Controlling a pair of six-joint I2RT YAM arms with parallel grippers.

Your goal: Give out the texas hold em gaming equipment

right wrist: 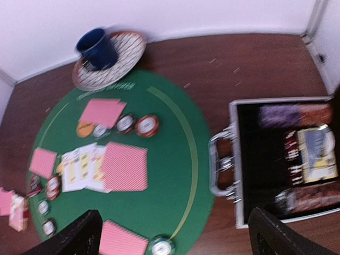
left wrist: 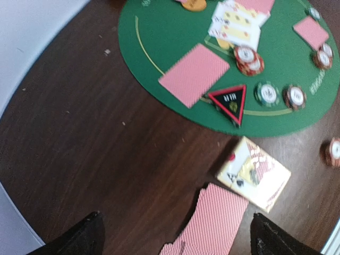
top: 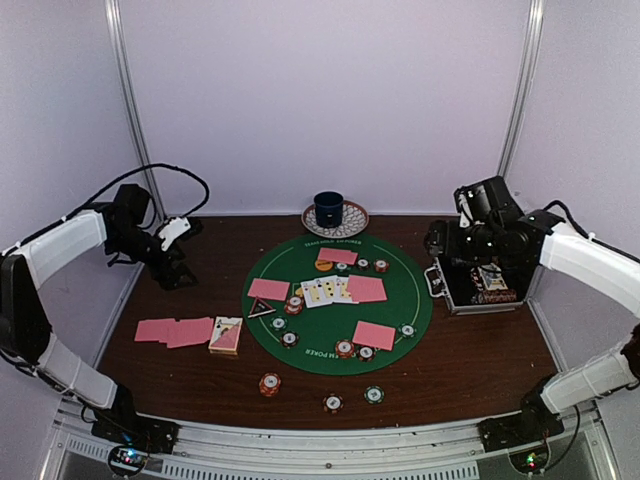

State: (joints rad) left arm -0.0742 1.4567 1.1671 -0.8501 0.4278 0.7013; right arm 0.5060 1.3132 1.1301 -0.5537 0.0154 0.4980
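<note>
Pink-backed cards (top: 268,289) lie in several small piles on the round green mat (top: 395,290), beside face-up cards (top: 322,291). A black-red triangle marker (left wrist: 229,101) sits at the mat's left edge. Striped chips (top: 293,305) dot the mat, and three more (top: 270,383) lie on the wood in front. An orange disc (right wrist: 84,129) lies near the far pile. My left gripper (left wrist: 175,236) hangs open and empty above a spread of pink cards (left wrist: 212,223) next to the card box (left wrist: 254,172). High by the case's left side, my right gripper (right wrist: 175,234) is open and empty.
An open metal case (right wrist: 234,159) with chips and a card pack stands right of the mat. A dark blue cup (top: 328,209) on a patterned saucer (top: 352,222) stands behind the mat. White walls and frame posts close in the table.
</note>
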